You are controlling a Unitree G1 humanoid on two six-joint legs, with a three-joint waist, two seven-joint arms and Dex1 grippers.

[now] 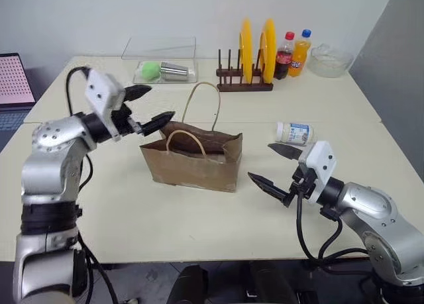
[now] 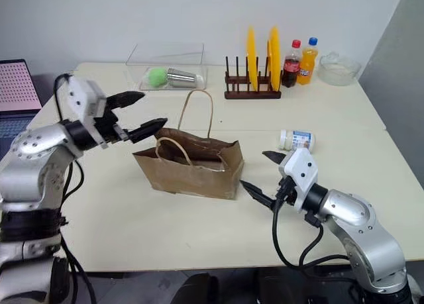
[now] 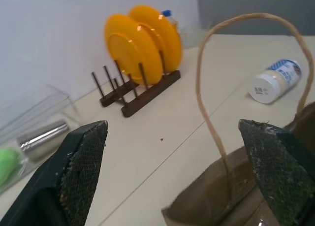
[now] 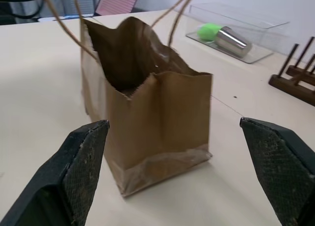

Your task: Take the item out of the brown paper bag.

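Note:
The brown paper bag stands upright in the middle of the table, mouth open, its two loop handles sticking up. The item, a small white bottle with a blue-and-white label, lies on its side on the table to the right of the bag, outside it. My left gripper is open at the bag's upper left corner, level with the handles, holding nothing. My right gripper is open and empty just right of the bag's end wall, in front of the bottle. The left wrist view looks past one handle to the bottle.
At the back stand a wooden rack with two yellow plates, a cola bottle, an orange soda bottle and a glass bowl. A clear tray holds a green ball and a metal cup. A laptop sits far left.

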